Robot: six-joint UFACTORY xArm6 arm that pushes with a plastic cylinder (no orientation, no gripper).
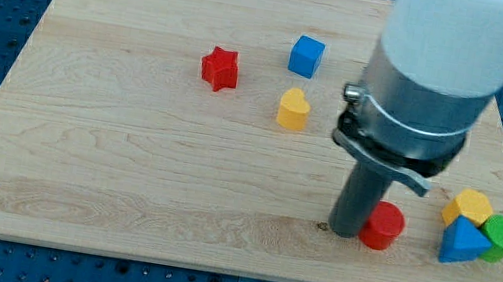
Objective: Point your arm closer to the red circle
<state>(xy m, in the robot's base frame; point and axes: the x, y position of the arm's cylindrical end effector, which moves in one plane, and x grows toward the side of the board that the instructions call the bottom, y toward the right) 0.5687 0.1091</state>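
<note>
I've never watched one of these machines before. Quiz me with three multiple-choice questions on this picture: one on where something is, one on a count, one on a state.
1. Where is my tip?
A. just at the view's left of the red circle
B. beside the red star
C. at the view's top-left corner

2. How many blocks can I see on the board?
A. four
B. seven
C. ten

3. How do the blue triangle, green block and orange block stand?
A. far apart
B. stacked
C. bunched together

Answers: 1 A, the rod ends right beside the circle; whether it touches it I cannot tell. 2 B, these five plus the blue cube and yellow block. 3 C, they press close at the view's right.
</note>
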